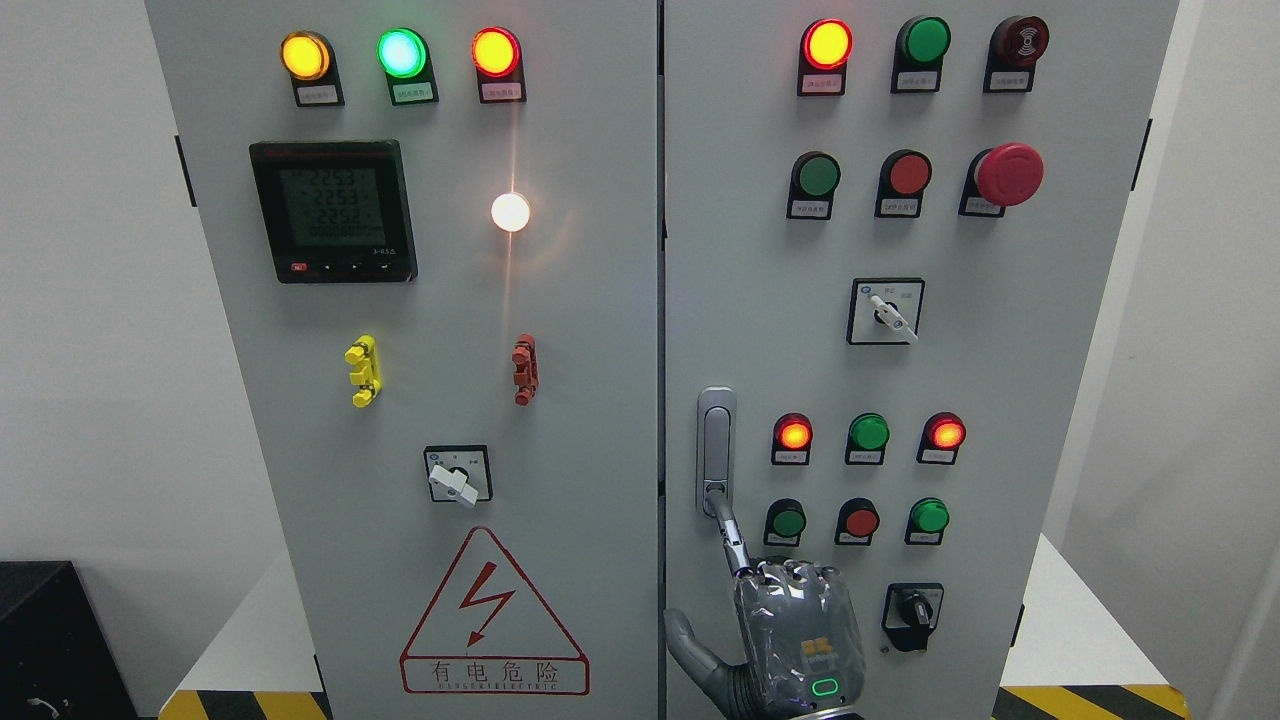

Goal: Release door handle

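Right robot hand (790,640) (wrist cut off below) extends one finger (732,540) touching the door handle (716,450), grasping nothing.

Industrial test lab: electrical control cabinet (560,450), white walls.

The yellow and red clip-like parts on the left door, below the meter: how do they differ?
The yellow part sits further left, under the meter; the red part sits right of it, below the lit white lamp. The yellow one is bright, the red one a duller brick tone. Both are small vertical pieces at about the same height on the left door, similar in shape and size.
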Controlling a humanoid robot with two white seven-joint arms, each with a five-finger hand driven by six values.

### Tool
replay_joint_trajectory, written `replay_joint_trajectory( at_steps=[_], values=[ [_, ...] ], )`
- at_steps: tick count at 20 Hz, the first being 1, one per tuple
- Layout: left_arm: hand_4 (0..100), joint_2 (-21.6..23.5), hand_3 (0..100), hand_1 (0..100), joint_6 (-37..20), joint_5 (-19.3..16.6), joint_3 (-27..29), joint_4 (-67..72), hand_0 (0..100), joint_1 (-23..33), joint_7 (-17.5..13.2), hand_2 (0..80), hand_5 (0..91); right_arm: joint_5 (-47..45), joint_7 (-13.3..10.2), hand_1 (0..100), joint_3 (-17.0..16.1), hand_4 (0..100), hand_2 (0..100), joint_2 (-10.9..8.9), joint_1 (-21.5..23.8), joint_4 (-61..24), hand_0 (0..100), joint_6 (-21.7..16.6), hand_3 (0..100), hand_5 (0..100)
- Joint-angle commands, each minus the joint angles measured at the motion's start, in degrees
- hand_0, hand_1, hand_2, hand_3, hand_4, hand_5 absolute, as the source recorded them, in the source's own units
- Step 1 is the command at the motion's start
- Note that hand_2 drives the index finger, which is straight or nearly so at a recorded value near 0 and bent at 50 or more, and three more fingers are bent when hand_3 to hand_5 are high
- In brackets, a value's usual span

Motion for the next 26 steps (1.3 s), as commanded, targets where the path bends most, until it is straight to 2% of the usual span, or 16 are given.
replay_joint_trajectory(
  at_steps=[1,26],
  values=[
    [0,0.00,0,56,0.01,0.08,0.00,1.67,12,-1.49,0.04,0.0,0.0,-0.06,0.05,25,0.04,100,3,0.06,0.08,0.18,30,0.02,100,100],
    [0,0.00,0,56,0.01,-0.01,0.00,1.67,12,-1.49,0.04,0.0,0.0,-0.15,0.05,25,-0.05,100,4,-0.02,1.31,-0.25,30,0.02,100,100]
  ],
)
